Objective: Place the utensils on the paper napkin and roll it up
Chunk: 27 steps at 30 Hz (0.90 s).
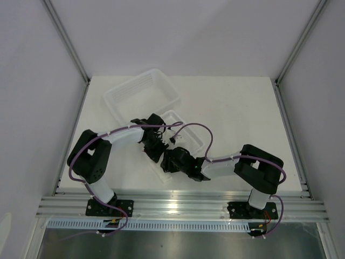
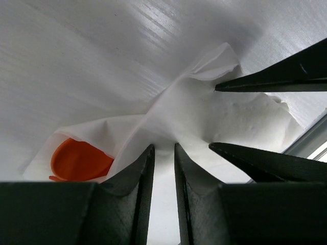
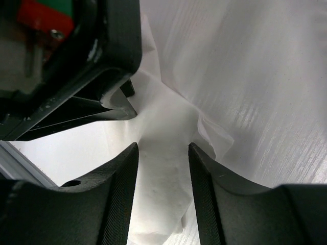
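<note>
The paper napkin (image 2: 194,112) is white and crumpled into a loose bundle lying on a ribbed white surface. An orange spoon bowl (image 2: 79,161) pokes out of its open left end; the other utensils are hidden. My left gripper (image 2: 162,147) pinches a fold of the napkin between nearly closed fingers. My right gripper (image 3: 162,145) is open over the thick rolled part of the napkin (image 3: 163,178). In the top view the left gripper (image 1: 156,148) and right gripper (image 1: 171,161) meet tip to tip and hide part of the napkin.
The small ribbed white tray (image 1: 193,134) lies under and just behind the two grippers. The large translucent basket (image 1: 143,91) stands behind it at the back left. The metal rail (image 1: 183,208) runs along the near table edge.
</note>
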Tool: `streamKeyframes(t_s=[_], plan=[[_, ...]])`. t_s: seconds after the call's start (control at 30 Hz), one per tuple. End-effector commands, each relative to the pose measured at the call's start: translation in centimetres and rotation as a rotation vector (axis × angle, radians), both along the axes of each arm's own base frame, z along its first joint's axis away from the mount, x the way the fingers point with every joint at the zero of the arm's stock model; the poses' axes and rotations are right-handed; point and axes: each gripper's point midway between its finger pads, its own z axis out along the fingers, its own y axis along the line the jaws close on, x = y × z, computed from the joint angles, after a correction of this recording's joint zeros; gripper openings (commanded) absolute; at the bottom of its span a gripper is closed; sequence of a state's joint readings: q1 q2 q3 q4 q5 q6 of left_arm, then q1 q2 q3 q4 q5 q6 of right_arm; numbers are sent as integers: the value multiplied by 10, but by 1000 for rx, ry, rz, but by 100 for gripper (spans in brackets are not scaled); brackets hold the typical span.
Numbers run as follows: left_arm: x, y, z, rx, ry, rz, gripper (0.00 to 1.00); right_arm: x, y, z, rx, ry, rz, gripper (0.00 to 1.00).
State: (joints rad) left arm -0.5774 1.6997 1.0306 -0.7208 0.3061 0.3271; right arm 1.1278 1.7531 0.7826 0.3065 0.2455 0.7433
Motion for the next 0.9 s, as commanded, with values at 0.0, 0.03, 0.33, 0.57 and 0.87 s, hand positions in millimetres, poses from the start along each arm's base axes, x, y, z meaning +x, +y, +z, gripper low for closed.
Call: streamKeyframes(t_s=[0.0, 0.03, 0.33, 0.57, 0.87], plan=[[5, -9, -6, -14, -43, -84, 27, -26, -27, -44, -127, 123, 28, 48], [5, -8, -6, -13, -43, -84, 27, -28, -26, -44, -124, 133, 41, 49], [7, -6, -5, -5, -55, -78, 27, -43, -25, -62, -152, 237, 69, 32], [10, -5, -6, -4, -58, -70, 27, -48, -23, -60, -50, 290, 69, 18], [16, -6, 15, -35, -93, -63, 32, -43, -9, -36, 87, 279, 96, 0]])
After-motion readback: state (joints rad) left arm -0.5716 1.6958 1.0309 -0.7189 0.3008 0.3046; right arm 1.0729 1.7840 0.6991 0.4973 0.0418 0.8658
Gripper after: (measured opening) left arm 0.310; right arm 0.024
